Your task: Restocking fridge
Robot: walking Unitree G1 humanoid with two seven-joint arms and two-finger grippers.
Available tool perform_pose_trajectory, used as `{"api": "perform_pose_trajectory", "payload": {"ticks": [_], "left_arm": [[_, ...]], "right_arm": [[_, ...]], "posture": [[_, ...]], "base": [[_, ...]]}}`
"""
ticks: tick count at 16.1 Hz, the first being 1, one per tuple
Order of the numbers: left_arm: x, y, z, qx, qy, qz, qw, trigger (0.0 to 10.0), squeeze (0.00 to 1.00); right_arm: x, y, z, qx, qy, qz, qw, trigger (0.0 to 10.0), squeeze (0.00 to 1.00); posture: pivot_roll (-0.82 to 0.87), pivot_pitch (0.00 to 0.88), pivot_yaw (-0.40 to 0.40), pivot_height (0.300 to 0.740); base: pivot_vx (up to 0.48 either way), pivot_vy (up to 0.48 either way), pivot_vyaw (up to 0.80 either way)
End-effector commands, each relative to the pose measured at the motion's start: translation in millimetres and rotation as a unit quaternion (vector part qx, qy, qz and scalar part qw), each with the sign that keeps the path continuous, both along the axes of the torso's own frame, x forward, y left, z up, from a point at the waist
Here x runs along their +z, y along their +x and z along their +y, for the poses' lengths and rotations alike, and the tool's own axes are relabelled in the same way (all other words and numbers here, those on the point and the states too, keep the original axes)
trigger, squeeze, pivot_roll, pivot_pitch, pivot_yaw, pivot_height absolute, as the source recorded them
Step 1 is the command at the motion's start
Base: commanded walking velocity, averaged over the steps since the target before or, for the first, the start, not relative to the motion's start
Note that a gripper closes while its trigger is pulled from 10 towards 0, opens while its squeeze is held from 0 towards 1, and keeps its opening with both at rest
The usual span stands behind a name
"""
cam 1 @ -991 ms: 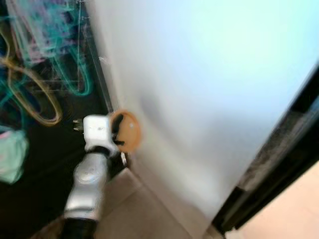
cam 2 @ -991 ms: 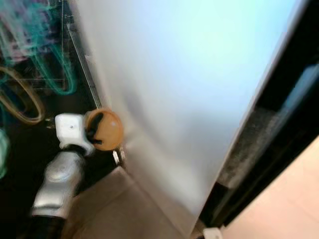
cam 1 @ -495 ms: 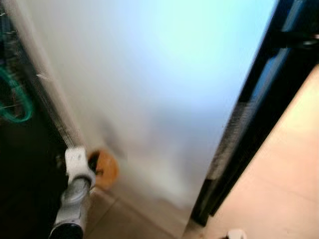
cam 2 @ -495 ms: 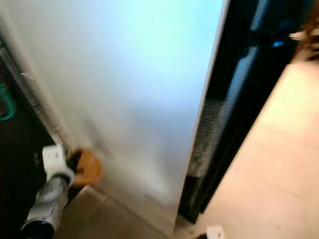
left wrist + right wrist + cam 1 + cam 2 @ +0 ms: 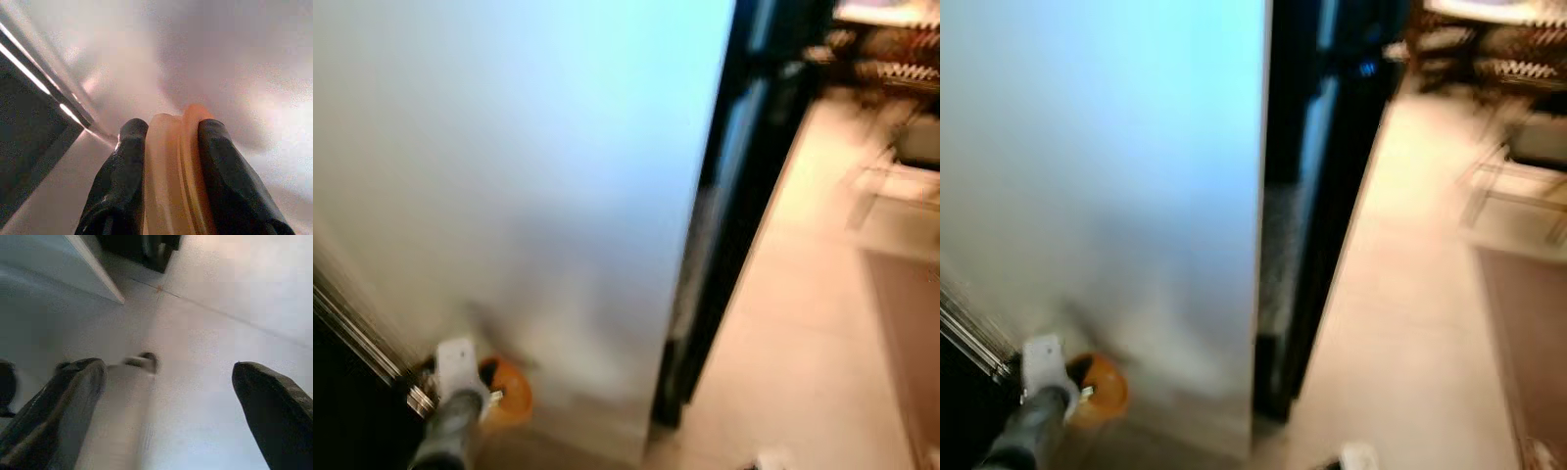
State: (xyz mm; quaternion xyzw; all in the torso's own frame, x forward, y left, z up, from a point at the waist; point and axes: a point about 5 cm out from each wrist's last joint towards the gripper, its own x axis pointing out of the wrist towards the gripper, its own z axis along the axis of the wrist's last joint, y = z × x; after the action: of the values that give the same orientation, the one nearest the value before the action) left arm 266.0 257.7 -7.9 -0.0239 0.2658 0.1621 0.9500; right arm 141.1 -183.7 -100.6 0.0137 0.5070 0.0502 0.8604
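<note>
Gripping an orange lid (image 5: 177,171), left gripper (image 5: 171,166), beside white fridge door (image 5: 529,176)

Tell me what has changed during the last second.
The camera has swung to the right: the dark panel with scribbles is gone, and the floor and furniture beyond have come into view. The left pincer still grips the orange lid beside the white door.
</note>
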Motion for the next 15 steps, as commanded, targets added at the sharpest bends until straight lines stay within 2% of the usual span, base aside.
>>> {"api": "perform_pose_trajectory", "payload": {"ticks": [1,3,4,5,10,11,13,14,15], "left_arm": [[1,3.4,-5.2,-0.006,-0.003,-0.006,1.0,10.0,0.0],[-7,-4.5,-5.8,-0.009,0.002,0.018,1.0,10.0,0.0],[-43,-45.9,-14.1,-0.018,-0.007,0.116,0.993,10.0,0.0],[-56,-65.5,-18.2,-0.018,-0.013,0.154,0.988,10.0,0.0],[-57,-66.9,-18.3,-0.019,-0.012,0.156,0.987,10.0,0.0],[-67,-98.0,1.3,0.011,-0.007,0.203,0.979,10.0,0.0],[-70,-108.0,6.6,0.02,-0.006,0.215,0.976,10.0,0.0],[-71,-111.1,8.1,0.025,-0.008,0.217,0.976,10.0,0.0],[-72,-114.0,8.9,0.028,-0.01,0.219,0.975,10.0,0.0]], "right_arm": [[-1,-4.2,-5.1,-0.007,-0.005,0.007,1.0,10.0,0.0],[-1,-4.1,-4.8,-0.008,-0.004,0.006,1.0,10.0,0.0],[-1,-6.4,-9.7,-0.093,-0.022,-0.017,0.995,10.0,0.0],[0,-7.6,-15.1,-0.139,-0.05,-0.035,0.988,10.0,0.0],[1,-7.4,-16.2,-0.144,-0.065,-0.042,0.987,10.0,0.0],[9,-0.9,-19.0,-0.176,-0.083,-0.118,0.974,10.0,0.0],[12,-0.7,-20.8,-0.209,-0.093,-0.142,0.963,10.0,0.0],[51,61.3,-56.8,-0.224,-0.114,-0.249,0.935,10.0,0.0],[88,100.4,-77.3,-0.223,-0.132,-0.325,0.91,10.0,0.0]], "posture": [[-0.02,0.0,0.049,0.74],[-0.02,0.0,0.05,0.74],[-0.04,0.0,0.05,0.74],[-0.04,0.0,0.045,0.74],[-0.04,0.0,0.045,0.74],[-0.06,0.0,0.05,0.74],[-0.07,0.0,0.051,0.74],[-0.08,0.0,0.054,0.74],[-0.09,0.0,0.055,0.74]], "base": [[0.0,0.0,-0.8],[0.0,0.0,-0.8],[0.0,0.0,-0.79],[0.0,0.0,0.0],[0.0,0.0,0.0],[0.0,0.0,0.0],[0.0,0.0,0.0],[0.0,0.0,0.0],[0.0,0.0,0.0]]}}
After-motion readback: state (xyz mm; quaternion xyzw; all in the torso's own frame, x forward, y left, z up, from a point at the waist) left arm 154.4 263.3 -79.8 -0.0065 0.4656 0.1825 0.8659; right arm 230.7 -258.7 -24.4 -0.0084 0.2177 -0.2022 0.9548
